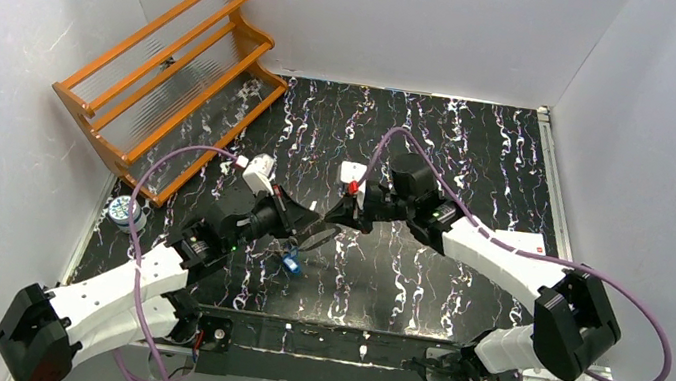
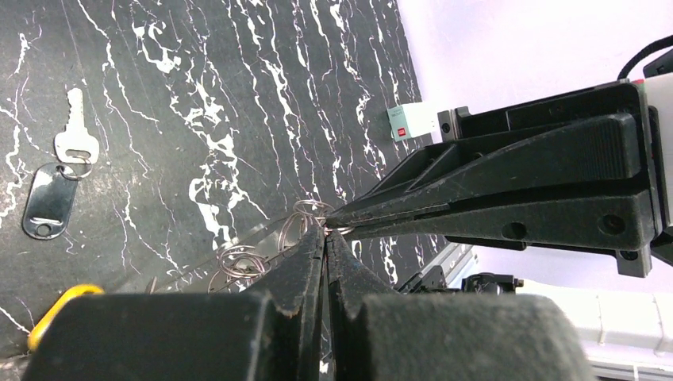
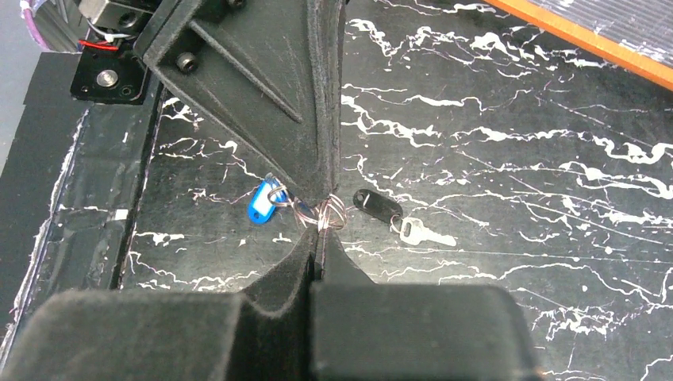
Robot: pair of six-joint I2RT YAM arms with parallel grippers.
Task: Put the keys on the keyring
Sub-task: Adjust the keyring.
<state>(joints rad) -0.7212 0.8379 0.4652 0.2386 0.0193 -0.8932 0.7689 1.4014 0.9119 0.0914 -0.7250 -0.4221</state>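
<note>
Closest in, the left gripper (image 2: pixel 326 236) has its fingers pressed shut on the thin wire keyring (image 2: pixel 311 205). The right gripper (image 3: pixel 317 240) meets it tip to tip, clamped just as tight on the same tangle of loops above the middle of the table (image 1: pixel 480 161). Pinching from opposite sides looks meant to steady the coil, or to pry a turn apart so a key can slide on. From the left, a rack (image 1: pixel 169 74) leans at the wall and a tin (image 1: pixel 124 210) sits at the table edge, both well apart from the work. The blue key tag (image 3: pixel 260 204) comes next, just beside the grippers. Its own small ring seems to touch the wire, but I cannot tell whether it is threaded on. Below the keyring lies a black tag (image 3: pixel 377 206) with a silver key (image 3: pixel 421 232), flat on the table and free, probably waiting its turn. A card (image 1: pixel 528 244) sits far right, uninvolved.
</note>
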